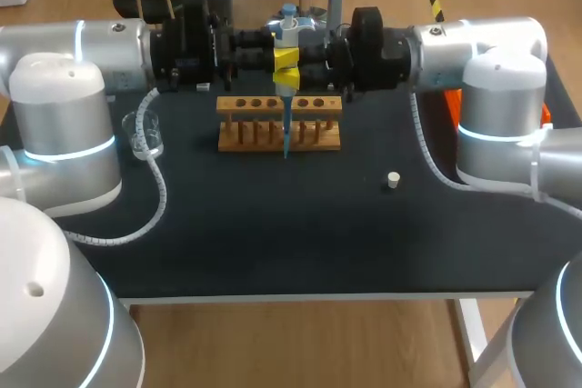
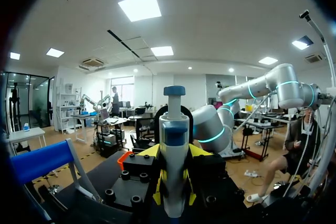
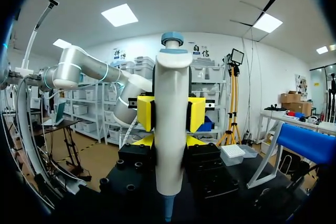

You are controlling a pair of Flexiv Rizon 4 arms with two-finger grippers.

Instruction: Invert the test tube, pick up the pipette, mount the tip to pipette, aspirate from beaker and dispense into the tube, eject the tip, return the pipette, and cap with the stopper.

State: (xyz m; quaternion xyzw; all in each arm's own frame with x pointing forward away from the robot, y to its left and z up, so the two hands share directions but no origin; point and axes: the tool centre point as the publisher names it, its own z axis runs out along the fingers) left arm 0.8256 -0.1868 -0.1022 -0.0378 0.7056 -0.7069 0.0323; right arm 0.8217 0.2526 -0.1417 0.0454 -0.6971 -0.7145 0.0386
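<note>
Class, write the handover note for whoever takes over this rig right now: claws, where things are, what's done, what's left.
Left claw and right claw: both shut on the pipette, held upright over the wooden rack.
Beaker on the table, left of the rack; stopper loose to its right.
Done: pipette picked up; a blue tip looks mounted.
To do: aspirate, dispense, eject, return pipette, cap. No tube discernible in the rack.

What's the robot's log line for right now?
left gripper: shut on pipette | right gripper: shut on pipette | pipette: upright, tip mounted | stopper: on table
</note>
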